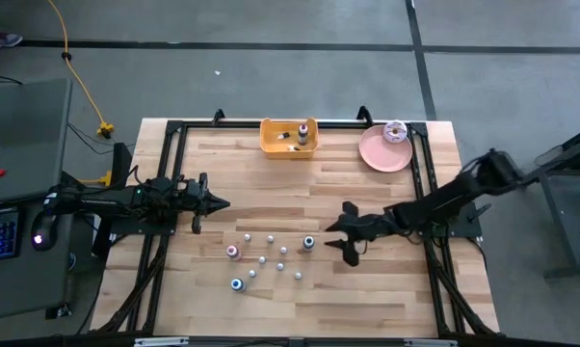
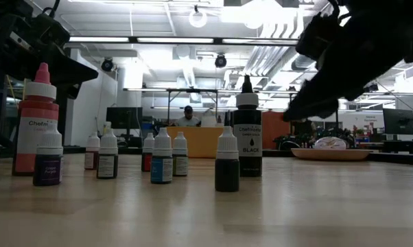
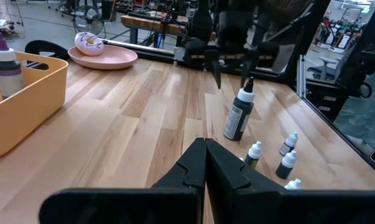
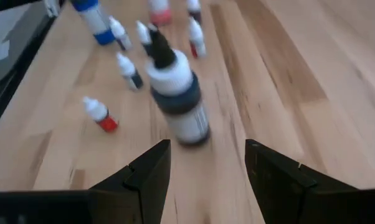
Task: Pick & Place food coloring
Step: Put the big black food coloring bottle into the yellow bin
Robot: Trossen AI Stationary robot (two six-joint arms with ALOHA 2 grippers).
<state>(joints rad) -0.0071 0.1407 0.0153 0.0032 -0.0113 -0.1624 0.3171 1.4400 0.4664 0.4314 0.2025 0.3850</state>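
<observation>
The food coloring (image 1: pixel 267 256) bottles stand scattered on the counter (image 1: pixel 386 289), the black-capped bottle (image 4: pixel 175 99) just ahead of the right fingers (image 4: pixel 147 171), which are spread wide and grasp nothing. The left fingers (image 3: pixel 203 165) are clenched, well apart from the bottles, with three more in the bin (image 1: pixel 271 145).

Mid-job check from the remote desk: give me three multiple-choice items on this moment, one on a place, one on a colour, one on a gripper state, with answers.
1. Where does the pink plate sit?
A. At the table's far edge, beside the yellow bin
B. Among the small bottles
C. Under the left gripper

2. What colour is the cap of the tall bottle straight ahead of the right gripper?
A. Pink
B. Black
C. Blue

3. How is the right gripper?
A. Shut on a bottle
B. Open, holding nothing
C. Shut and empty

Answers: 1 A, the high view shows plate and bin side by side; 2 B, its nozzle is dark in the right wrist view; 3 B, the fingers stand apart short of the bottle.
</observation>
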